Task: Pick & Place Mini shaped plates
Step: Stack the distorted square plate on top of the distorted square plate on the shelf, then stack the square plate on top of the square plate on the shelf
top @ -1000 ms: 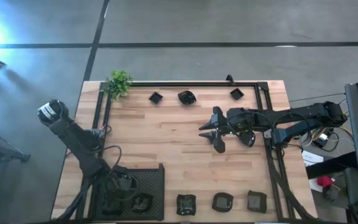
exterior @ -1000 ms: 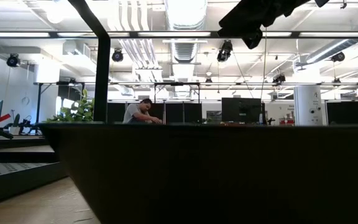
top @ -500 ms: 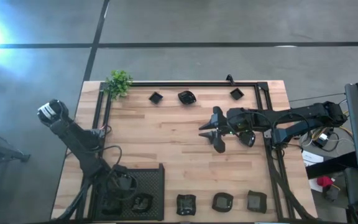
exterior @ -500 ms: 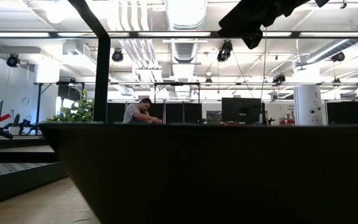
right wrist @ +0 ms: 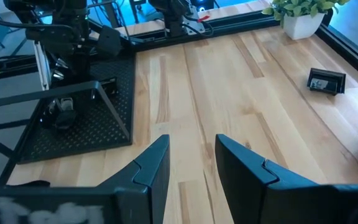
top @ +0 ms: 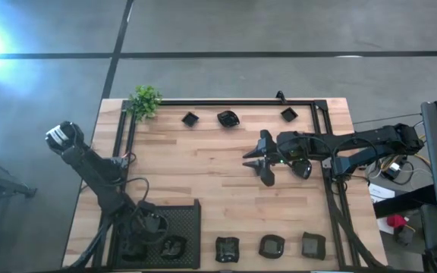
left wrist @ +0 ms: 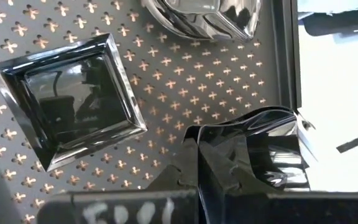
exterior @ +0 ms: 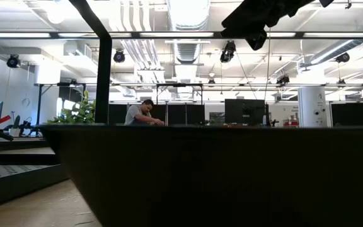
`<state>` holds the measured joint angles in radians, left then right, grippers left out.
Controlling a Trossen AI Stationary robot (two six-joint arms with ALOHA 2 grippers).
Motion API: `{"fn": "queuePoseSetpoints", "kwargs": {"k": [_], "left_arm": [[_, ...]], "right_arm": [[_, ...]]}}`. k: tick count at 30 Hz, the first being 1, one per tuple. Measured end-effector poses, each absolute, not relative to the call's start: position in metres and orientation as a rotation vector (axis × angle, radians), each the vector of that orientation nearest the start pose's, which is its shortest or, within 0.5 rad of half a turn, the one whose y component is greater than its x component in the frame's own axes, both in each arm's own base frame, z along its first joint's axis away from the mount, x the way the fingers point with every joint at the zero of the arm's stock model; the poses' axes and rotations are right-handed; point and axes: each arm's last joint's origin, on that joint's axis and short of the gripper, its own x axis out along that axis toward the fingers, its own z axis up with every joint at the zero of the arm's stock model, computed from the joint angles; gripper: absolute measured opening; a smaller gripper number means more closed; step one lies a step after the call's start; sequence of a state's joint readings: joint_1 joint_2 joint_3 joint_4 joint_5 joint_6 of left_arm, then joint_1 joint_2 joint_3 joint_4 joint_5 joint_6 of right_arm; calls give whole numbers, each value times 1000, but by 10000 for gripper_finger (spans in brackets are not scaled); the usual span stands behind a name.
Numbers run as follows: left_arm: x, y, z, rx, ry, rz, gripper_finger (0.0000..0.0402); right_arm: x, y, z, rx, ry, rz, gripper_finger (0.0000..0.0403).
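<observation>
My left gripper [top: 155, 230] reaches down into the black mesh tray [top: 188, 220] at the near left corner, shut on a wavy-rimmed mini plate [left wrist: 260, 152]. A square mini plate [left wrist: 73, 102] and a rounded one [left wrist: 204, 15] lie flat on the tray's mesh. Three mini plates [top: 227, 118] sit along the far edge of the table and three [top: 271, 246] along the near edge. My right gripper [top: 258, 163] hangs open above the middle of the table with nothing between its fingers [right wrist: 157, 168]. My left gripper pinches the wavy-rimmed plate by its rim [left wrist: 207, 149] between its two fingers, which come steeply from above. The plate sits tilted, close to the tray's wall [left wrist: 284, 68]. Whether its lower edge rests on the mesh I cannot tell.
A small green plant [top: 144, 100] stands at the far left corner. A black frame rail [top: 226, 101] runs around the wooden table top. In the low view a dark wall [exterior: 219, 176] blocks most of the table, and a person [exterior: 142, 113] sits far off in the room.
</observation>
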<state>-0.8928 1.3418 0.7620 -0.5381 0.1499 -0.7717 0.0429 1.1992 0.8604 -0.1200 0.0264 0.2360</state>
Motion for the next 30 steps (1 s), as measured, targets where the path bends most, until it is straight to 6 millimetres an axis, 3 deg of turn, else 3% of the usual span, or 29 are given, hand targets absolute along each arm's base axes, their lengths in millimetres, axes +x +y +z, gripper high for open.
{"fn": "queuePoseSetpoints", "kwargs": {"k": [11,21,30], "left_arm": [[148,-189,190,-283,1353,-371,2],[148,-189,190,-306,1362,-357,63],[148,-189,190,-282,1360,-389,69]], "right_arm": [[262,10,282,214,458,-38,123],[262,10,282,214,458,-38,123],[262,10,282,213,455,-37,123]]}}
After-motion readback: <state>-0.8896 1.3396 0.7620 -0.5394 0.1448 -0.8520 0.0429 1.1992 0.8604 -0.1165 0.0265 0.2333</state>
